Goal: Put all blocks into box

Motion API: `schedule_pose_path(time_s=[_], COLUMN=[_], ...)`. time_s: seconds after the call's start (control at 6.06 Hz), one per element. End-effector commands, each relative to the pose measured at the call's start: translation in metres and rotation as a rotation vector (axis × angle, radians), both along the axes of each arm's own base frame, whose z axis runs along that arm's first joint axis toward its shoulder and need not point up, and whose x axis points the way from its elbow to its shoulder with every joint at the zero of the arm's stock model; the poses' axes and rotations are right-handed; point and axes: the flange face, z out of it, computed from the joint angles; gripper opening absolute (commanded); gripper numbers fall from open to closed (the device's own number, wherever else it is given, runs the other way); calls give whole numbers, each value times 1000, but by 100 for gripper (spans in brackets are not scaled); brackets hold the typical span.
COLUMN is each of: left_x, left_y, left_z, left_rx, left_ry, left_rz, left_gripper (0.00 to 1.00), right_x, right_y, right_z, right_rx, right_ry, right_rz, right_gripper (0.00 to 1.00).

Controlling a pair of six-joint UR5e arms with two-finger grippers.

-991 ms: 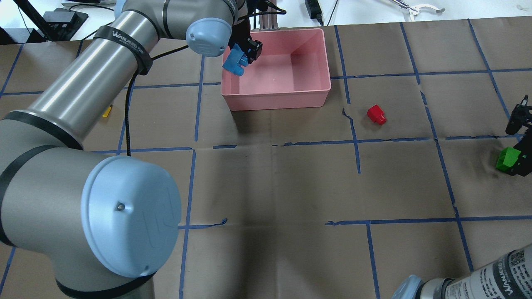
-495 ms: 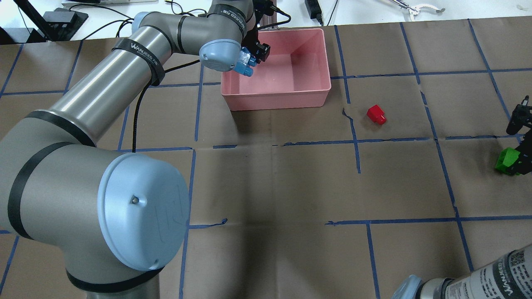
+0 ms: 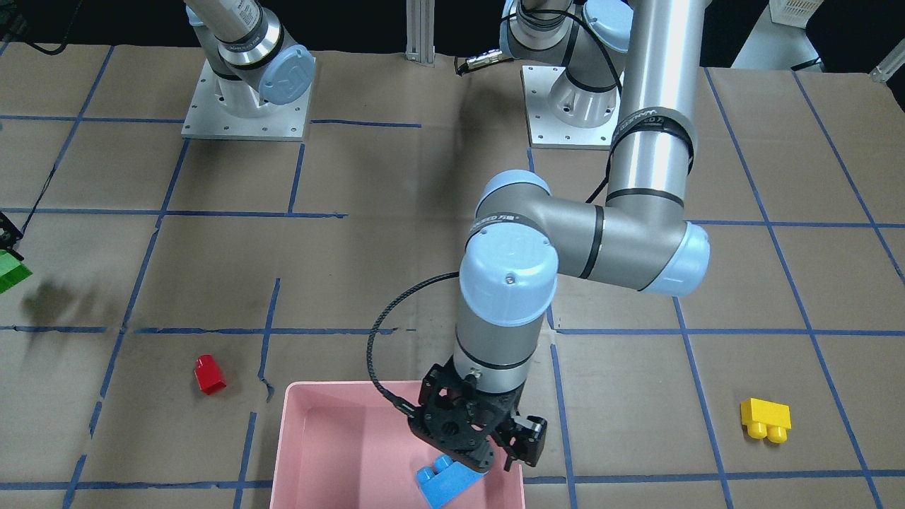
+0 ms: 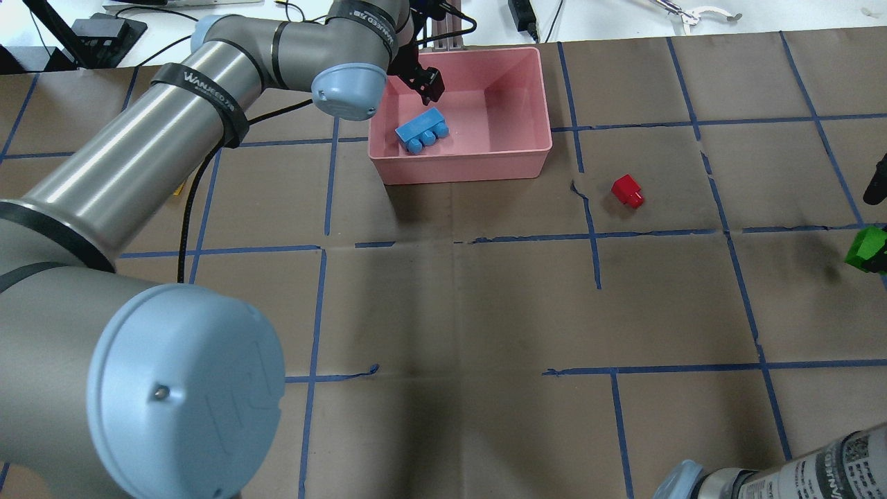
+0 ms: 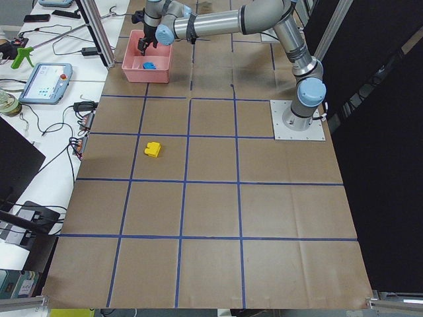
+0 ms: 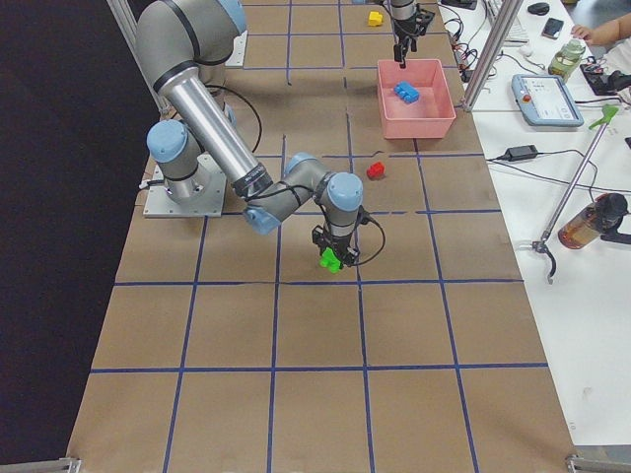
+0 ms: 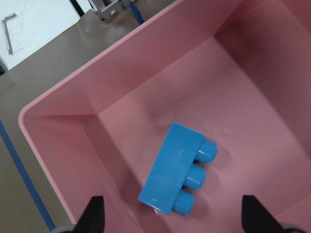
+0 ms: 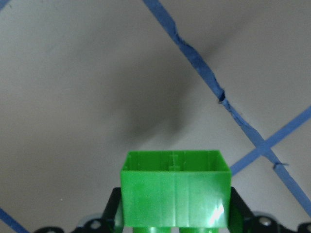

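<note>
The blue three-stud brick (image 4: pixel 421 130) lies loose on the floor of the pink box (image 4: pixel 461 170), near its left wall; it also shows in the left wrist view (image 7: pixel 177 170). My left gripper (image 3: pixel 505 452) hangs open and empty just above it, fingers (image 7: pixel 95 216) spread on either side. My right gripper (image 6: pixel 332 254) is shut on the green brick (image 8: pixel 175 187) and holds it above the table, at the right edge of the overhead view (image 4: pixel 870 249). The red brick (image 4: pixel 627 190) lies right of the box. The yellow brick (image 3: pixel 765 419) lies on the table to the box's other side.
An aluminium post (image 4: pixel 443 38) stands right behind the box's far wall. A tablet (image 6: pixel 544 99), cables and tools lie on the white bench beyond the table's far edge. Blue tape lines grid the brown table cover.
My left gripper opened and the blue brick dropped from it onto the box floor. My right gripper closed on the green brick and lifted it.
</note>
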Motion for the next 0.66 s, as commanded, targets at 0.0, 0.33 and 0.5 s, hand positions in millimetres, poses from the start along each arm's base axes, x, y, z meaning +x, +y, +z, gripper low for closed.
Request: schedule_pose_path(time_s=[0.0,0.33,0.5], left_x=[118,221,282], left_y=[-3,52,74], left_z=[38,17,6], left_rx=[-18,84,114], left_ry=[49,99,92], left_rz=[161,266,320], left_gripper=[100,100,100], right_x=[35,107,157], right_y=[11,-24,-45], right_z=[84,125,143], right_rx=[-108,-139,-143], right_ry=[-38,-48,-62], right_rz=[-217,-318,-362], right_gripper=[44,44,45])
